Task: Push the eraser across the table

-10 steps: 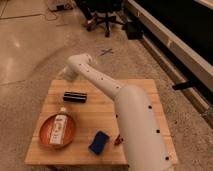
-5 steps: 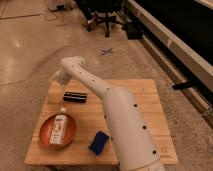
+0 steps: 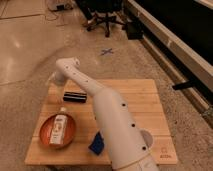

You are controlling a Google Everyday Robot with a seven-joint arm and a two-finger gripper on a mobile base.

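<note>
small black rectangular bar eraser (image 3: pixel 75 96) lying flat, long axis left-right, plain dark block, far-left part of light slatted wooden table (image 3: pixel 142 100). gripper (image 3: pixel 54 81) just far-left of it, grip state can't tell tbh

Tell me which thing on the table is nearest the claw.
The black eraser, just beside the claw at the table's far-left corner; the red bowl and blue pad sit farther off.

Black eraser (image 3: pixel 75 96) lies flat (long side crosswise) on the table (image 3: pixel 142 102), far-left part; hand (image 3: pixel 54 81) just beyond.
</note>
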